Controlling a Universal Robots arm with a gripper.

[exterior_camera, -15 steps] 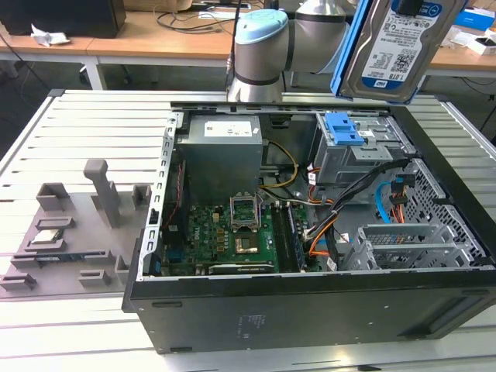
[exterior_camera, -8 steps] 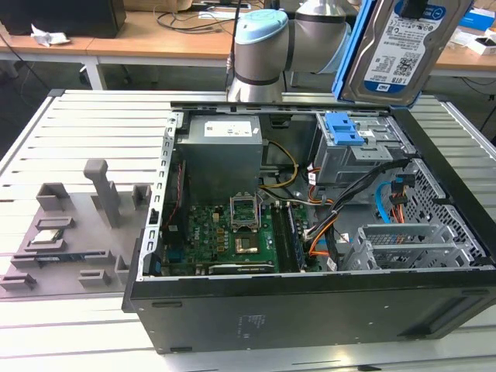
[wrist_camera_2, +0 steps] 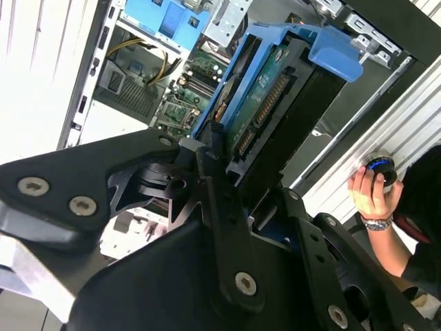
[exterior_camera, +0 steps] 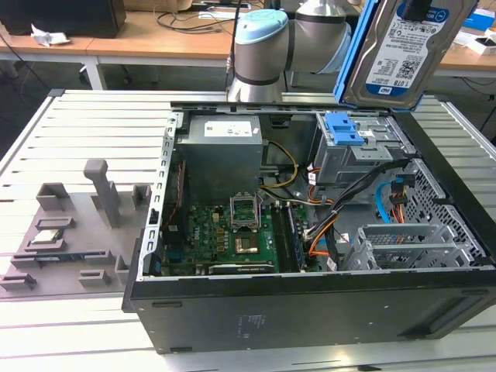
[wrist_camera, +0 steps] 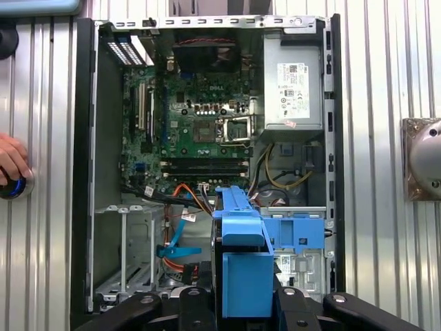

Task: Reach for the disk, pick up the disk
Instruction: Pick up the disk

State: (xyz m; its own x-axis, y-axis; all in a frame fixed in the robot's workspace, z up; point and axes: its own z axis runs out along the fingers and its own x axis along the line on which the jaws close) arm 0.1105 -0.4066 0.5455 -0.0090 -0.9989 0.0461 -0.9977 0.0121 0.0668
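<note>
on the exterior view's left sit grey fixtures (exterior_camera: 70, 225); in the middle the open computer case (exterior_camera: 310, 310); high on the right the disk (exterior_camera: 407, 50) hangs lifted clear above it, the gripper (wrist_camera_2: 231, 183) fingers clamped on its blue frame. reach and pickup look done.

The arm (exterior_camera: 263, 46) is seen raised at the far side in the exterior view, its wrist lifted high. The gripper (wrist_camera_2: 238, 155) is closed, its black fingers (wrist_camera_2: 207, 162) clamped on the disk (wrist_camera_2: 265, 110) in the second wrist view.
</note>
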